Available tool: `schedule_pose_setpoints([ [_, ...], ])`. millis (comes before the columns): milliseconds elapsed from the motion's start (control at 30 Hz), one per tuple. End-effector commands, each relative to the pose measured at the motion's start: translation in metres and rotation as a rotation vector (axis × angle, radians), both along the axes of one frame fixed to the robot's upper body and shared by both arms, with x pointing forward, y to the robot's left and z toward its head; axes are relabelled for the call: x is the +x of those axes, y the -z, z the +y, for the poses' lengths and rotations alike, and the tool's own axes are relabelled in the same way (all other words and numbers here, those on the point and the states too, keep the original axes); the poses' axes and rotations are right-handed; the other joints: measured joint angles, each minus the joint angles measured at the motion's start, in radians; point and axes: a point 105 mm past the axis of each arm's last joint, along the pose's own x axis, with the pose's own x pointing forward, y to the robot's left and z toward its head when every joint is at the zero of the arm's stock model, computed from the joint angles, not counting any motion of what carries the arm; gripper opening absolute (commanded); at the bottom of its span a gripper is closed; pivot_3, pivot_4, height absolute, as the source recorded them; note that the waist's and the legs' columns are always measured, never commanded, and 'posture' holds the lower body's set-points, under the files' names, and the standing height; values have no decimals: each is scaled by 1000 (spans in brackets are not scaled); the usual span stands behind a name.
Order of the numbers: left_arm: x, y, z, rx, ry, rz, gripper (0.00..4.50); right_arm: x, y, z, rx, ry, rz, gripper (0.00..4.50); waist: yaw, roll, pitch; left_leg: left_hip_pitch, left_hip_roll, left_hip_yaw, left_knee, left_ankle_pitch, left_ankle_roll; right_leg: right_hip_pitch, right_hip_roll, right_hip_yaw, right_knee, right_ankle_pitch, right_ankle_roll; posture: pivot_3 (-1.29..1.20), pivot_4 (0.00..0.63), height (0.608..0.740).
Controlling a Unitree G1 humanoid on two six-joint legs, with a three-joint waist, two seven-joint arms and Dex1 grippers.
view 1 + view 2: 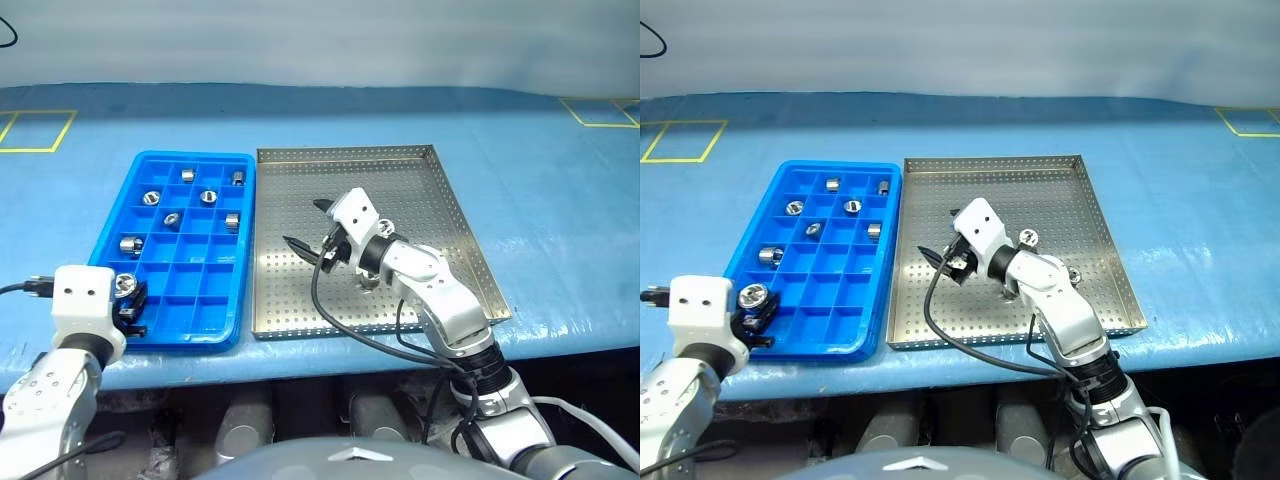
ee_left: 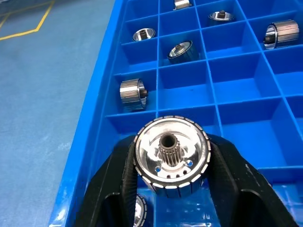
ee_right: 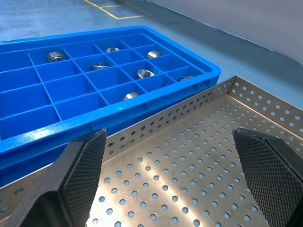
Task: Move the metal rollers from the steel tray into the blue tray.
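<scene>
The blue tray point(image 1: 192, 157) lies left of the steel tray point(image 1: 300, 300), side by side. Several metal rollers point(image 1: 130, 244) sit in the blue tray's compartments. My left gripper point(image 1: 128, 296) hangs over that tray's near left corner, shut on a metal roller point(image 2: 171, 156) whose toothed bore faces the left wrist camera. Another roller point(image 2: 138, 211) lies just under it. My right gripper point(image 1: 307, 224) is open and empty over the steel tray's middle, its fingers point(image 3: 85, 163) pointing toward the blue tray. Three rollers point(image 1: 1030, 237) point(image 1: 1074, 274) remain in the steel tray, around that arm.
Both trays rest on a light-blue table covering point(image 1: 540, 200) close to its front edge. Yellow tape squares point(image 1: 35, 130) mark the far left and far right corners. A black cable point(image 1: 330, 320) loops from my right arm over the steel tray's near part.
</scene>
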Motion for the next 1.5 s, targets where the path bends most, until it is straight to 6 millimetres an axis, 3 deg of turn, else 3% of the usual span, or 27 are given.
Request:
schedule_pose_setpoints([
  [33,10,-3,3,22,-16,-44,1774,-1,-13,0,22,-10,-51,4500,0,0,0,0,0,0,0,0,0,0,0,-1,0,0,0,87,150,740],
  [367,20,4,5,25,-22,-39,1774,-5,-10,-2,2,-22,-43,4500,-4,0,0,0,0,-1,-1,0,0,0,0,-2,0,-1,-1,63,150,740],
  [533,25,7,-5,-8,40,-30,1774,-5,-10,-1,3,-22,-45,4500,-6,0,0,0,0,-2,0,0,0,1,0,-2,0,-1,-1,62,150,740],
  [767,30,8,1,17,-14,-34,4085,-5,-11,-2,7,-15,-48,4500,-11,0,0,0,0,-2,0,0,0,1,0,-3,0,-1,-2,44,150,740],
  [900,35,-1,-2,14,3,-83,4085,-3,-12,-5,13,7,-56,4500,-13,0,0,0,0,-2,0,0,0,1,-1,-3,0,-1,-1,38,150,740],
  [1000,44,-20,-22,-45,87,-204,4085,6,-16,-15,19,99,-85,4500,-11,0,0,0,0,-2,0,0,0,1,-1,-3,0,-1,-2,23,150,740],
  [1100,47,-39,-83,-171,399,-293,4085,24,-17,-44,8,286,-97,4500,-12,0,0,-1,-1,-3,0,0,0,1,-2,-4,0,-1,-2,-14,150,740],
  [1200,47,-45,-116,-179,574,-308,4085,32,-13,-66,-26,402,-82,4500,-18,0,0,-1,-2,-1,1,0,0,1,-3,-2,0,-1,-1,-38,150,740],
  [1400,64,-39,-143,-166,669,-308,4085,30,-3,-97,-109,486,-37,4500,-43,1,-1,-1,-2,-1,0,0,1,1,-1,-2,0,-1,-1,-122,150,740],
  [1500,72,-35,-155,-156,722,-300,4085,24,9,-131,-181,572,32,4500,-58,1,-1,-1,-2,-1,0,0,1,1,-1,-1,0,0,-1,-154,150,740],
])
